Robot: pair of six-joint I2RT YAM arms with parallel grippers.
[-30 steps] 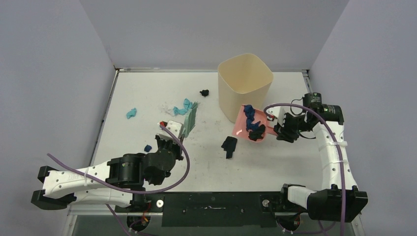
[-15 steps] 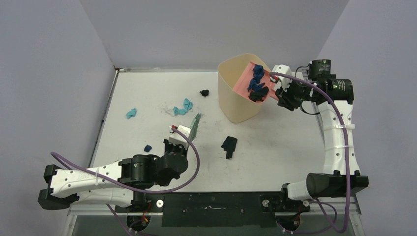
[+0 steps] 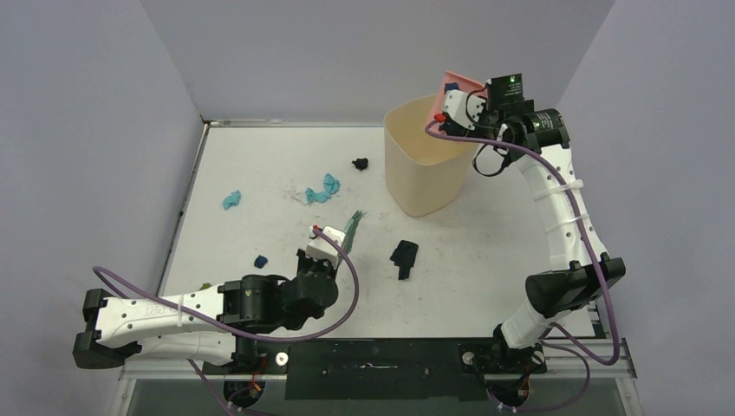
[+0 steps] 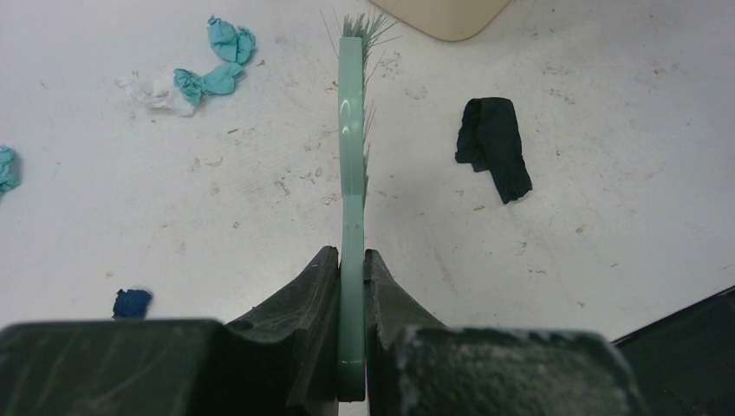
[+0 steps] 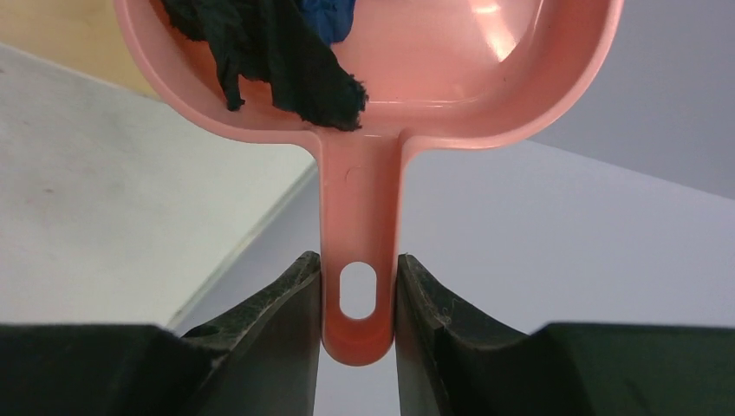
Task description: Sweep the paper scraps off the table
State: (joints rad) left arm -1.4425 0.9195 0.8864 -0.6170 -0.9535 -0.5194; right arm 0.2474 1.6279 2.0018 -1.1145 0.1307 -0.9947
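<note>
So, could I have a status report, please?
Left fingers shut on brush. Right fingers shut on dustpan at bin. Scraps on table, some in dustpan.

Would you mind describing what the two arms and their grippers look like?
The left arm and right arm share white links and black joints, and a purple cable trails along each. The left gripper and right gripper each have two matte black, wedge-shaped fingers tapering towards the tips.
</note>
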